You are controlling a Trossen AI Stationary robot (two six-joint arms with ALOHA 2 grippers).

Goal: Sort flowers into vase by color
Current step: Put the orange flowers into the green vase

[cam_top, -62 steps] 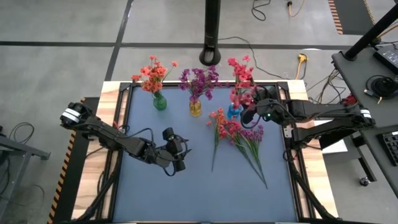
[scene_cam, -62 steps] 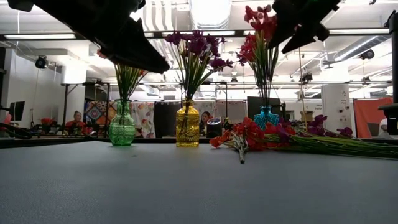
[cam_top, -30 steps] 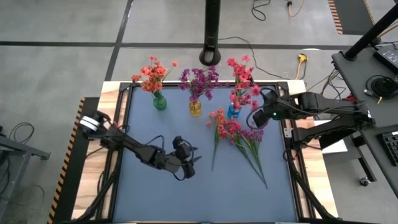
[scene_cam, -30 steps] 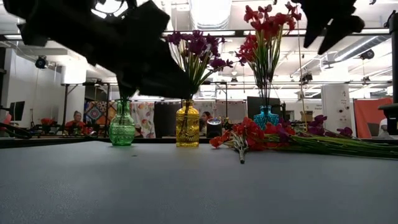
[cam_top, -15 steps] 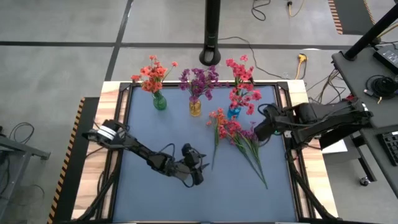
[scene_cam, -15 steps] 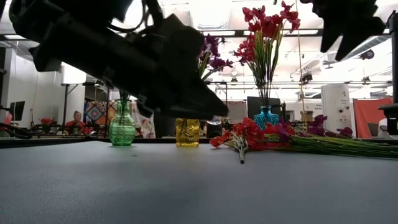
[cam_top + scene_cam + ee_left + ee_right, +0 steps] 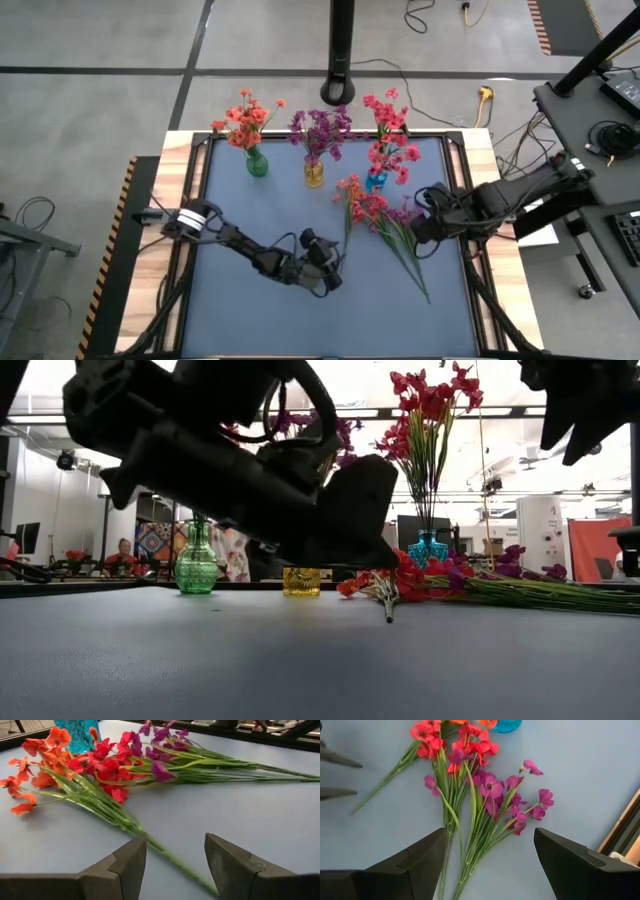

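Blue matting covered the counter (image 7: 240, 210), framed by a dark rail and pale wooden edging, and on it we saw the loose flowers (image 7: 385, 220) lying in a fan right of centre, blossoms toward the far edge and stems trailing toward the near right. In the left wrist view the orange-red and pink-red blossoms (image 7: 95, 765) lay beside the purple-magenta ones (image 7: 157, 755), their green stems crossing. Just behind the pile stood the blue vase (image 7: 376, 180) with pink-red sprays, then the yellow vase (image 7: 314, 173) with purple ones and the green vase (image 7: 257, 163) with orange-red ones, all in a row near the far edge.

Open matting stretched across most of the near half and the left side of the counter; the right side was tighter, the purple blossoms lying close to the rail there.

Our left gripper (image 7: 325, 270) reached low across the middle from the left edge, arm stretched long, its fingers (image 7: 125, 865) parted and holding nothing, with the tip of one stem lying between them in the left wrist view. Our right gripper (image 7: 425, 222) hung over the purple blossoms, its arm coming in from the right rail; its fingers (image 7: 415, 857) were spread wide and empty above the pile.
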